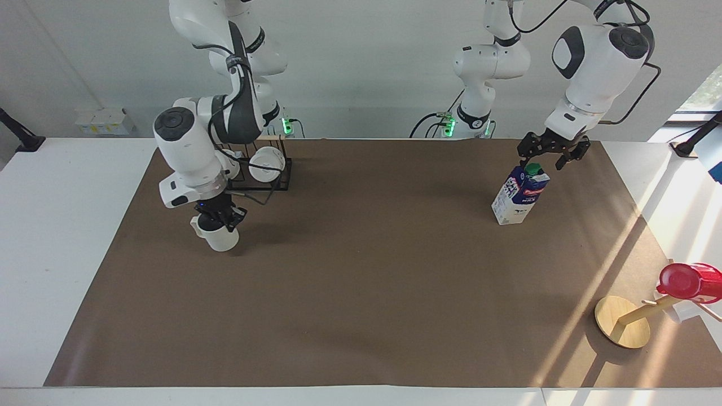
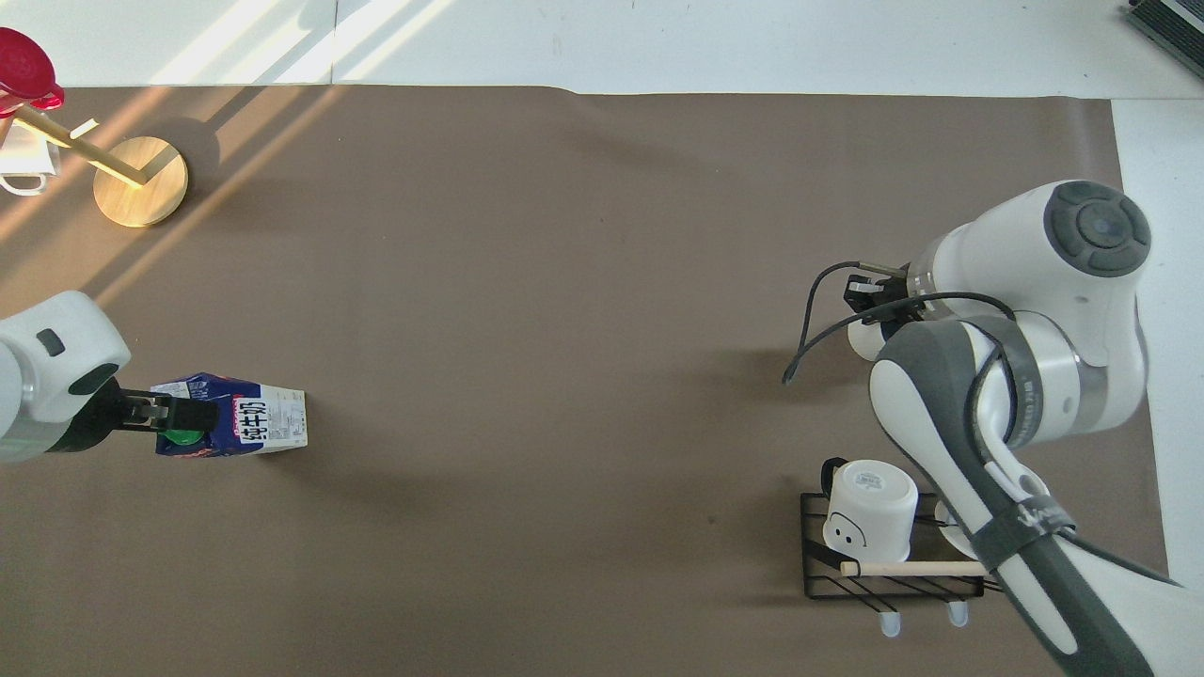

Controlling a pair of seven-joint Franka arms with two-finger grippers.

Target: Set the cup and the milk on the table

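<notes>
The right gripper is clamped shut on the cup, which is held up above the worktop. The left gripper hangs spread wide, holding nothing, directly over the milk standing below it.

Right tool grips the cup; left tool spread over the milk
</notes>
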